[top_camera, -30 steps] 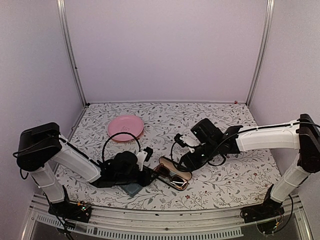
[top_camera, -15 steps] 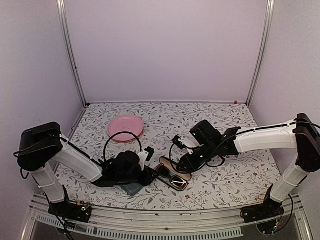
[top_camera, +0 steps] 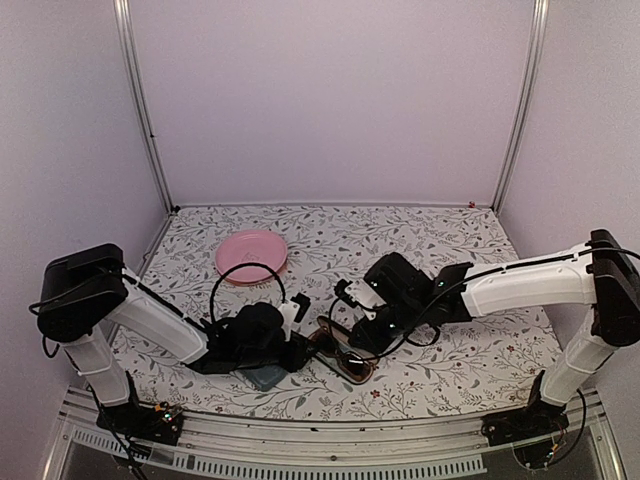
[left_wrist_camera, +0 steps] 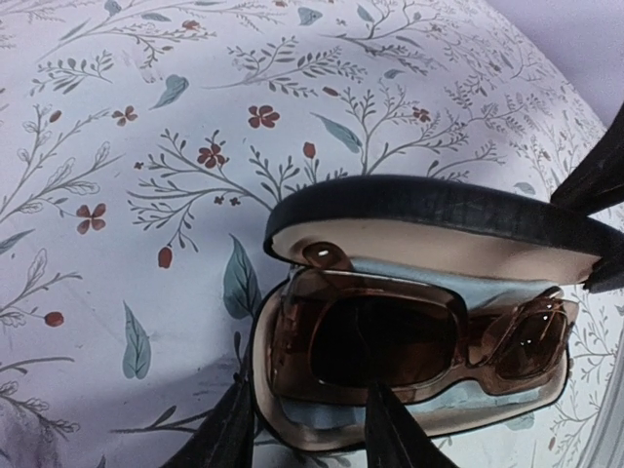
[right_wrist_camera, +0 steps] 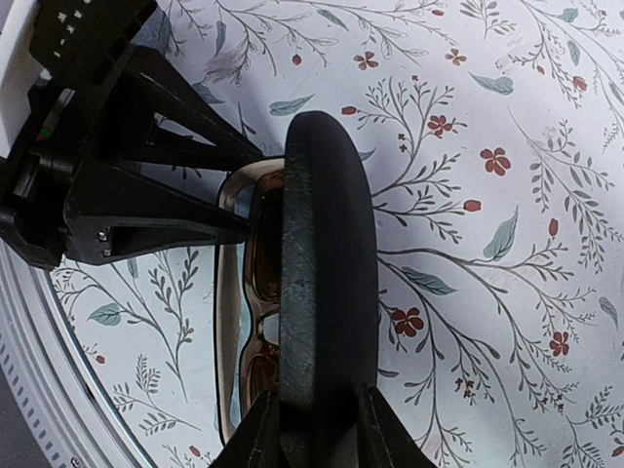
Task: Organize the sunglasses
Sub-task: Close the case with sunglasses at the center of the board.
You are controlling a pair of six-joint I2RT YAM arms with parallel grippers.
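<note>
The reddish-brown plastic sunglasses (left_wrist_camera: 419, 341) with dark lenses lie on a pale blue cloth (left_wrist_camera: 409, 278) inside the open black oblong hard case (left_wrist_camera: 439, 200). My right claw (right_wrist_camera: 317, 409) is clamped on the case's raised lid (right_wrist_camera: 327, 244), one finger on each face. My left claw (left_wrist_camera: 307, 390) straddles the near end of the case's lower half. Whether it truly squeezes there, I cannot tell.

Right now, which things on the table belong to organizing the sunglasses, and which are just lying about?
In the job:
- reddish-brown sunglasses with dark lenses
- black oblong hard case, open, holding them

Lying about:
- round pink plate
- grey-blue rectangular case, near the table's front edge
</note>
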